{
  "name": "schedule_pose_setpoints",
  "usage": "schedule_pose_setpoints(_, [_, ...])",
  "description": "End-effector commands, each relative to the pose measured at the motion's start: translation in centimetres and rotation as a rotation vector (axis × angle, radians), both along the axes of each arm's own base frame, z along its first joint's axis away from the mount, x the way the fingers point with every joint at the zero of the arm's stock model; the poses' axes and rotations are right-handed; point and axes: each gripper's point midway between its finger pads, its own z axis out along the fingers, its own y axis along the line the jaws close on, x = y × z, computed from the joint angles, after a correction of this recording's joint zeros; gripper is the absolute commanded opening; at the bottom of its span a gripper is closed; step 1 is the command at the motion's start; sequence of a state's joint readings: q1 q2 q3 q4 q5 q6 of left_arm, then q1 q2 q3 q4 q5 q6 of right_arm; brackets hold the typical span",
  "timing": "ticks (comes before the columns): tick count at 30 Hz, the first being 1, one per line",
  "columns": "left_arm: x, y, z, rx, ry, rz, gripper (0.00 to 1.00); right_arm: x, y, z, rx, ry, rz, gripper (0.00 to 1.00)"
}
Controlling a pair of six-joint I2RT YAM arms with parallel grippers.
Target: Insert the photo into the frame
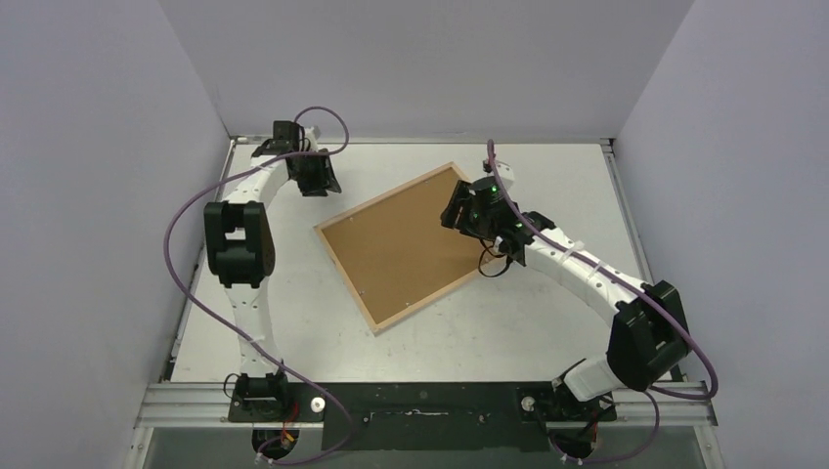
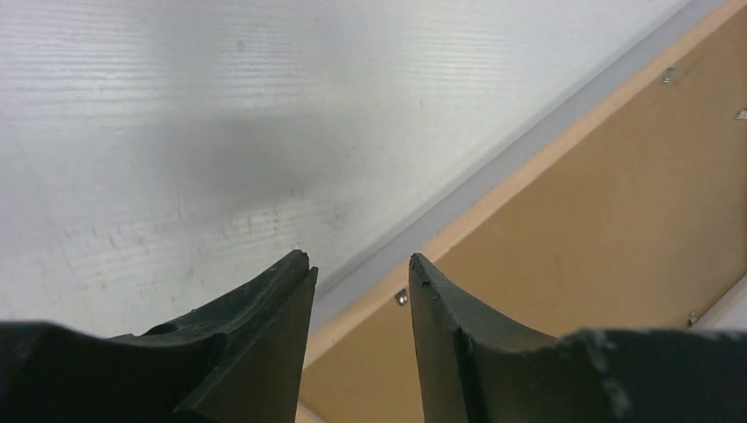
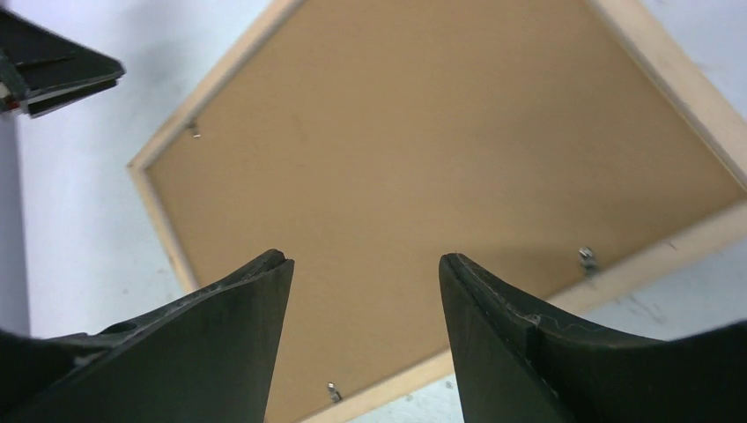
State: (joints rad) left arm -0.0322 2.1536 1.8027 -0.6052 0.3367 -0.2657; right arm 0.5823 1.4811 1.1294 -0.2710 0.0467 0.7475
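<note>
Only the top view shows the whole frame [image 1: 347,280], lying back up, its long axis slanting from near left to far right. The wrist views add small metal tabs [image 3: 586,258] edging the backing board [image 3: 440,150]. The left gripper [image 2: 357,264] gapes empty, with the frame's rim just past its tips. The right gripper [image 3: 363,260] hangs parted and empty over the board.

The frame [image 3: 678,79] is pale bare wood, unpainted and pretty matt. The backing board [image 3: 440,132] in it looks like flat brown fibreboard, smooth with zero shine, and the little tabs [image 3: 586,258] along its edge are shiny metal. The table [image 2: 220,106] is matt white with faint grain lines and scuffs. The right gripper [image 3: 363,256] has fingers [image 3: 220,344] of dull black plastic, with edges a bit nicked.
</note>
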Motion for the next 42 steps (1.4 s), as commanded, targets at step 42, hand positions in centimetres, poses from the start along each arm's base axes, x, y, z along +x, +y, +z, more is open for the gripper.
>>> schedule_pose_setpoints(42, [-17.9,-11.7,-2.3,-0.541,0.222,-0.093,0.25,0.7,-1.1,-5.7,-0.224,0.302,-0.161,0.65])
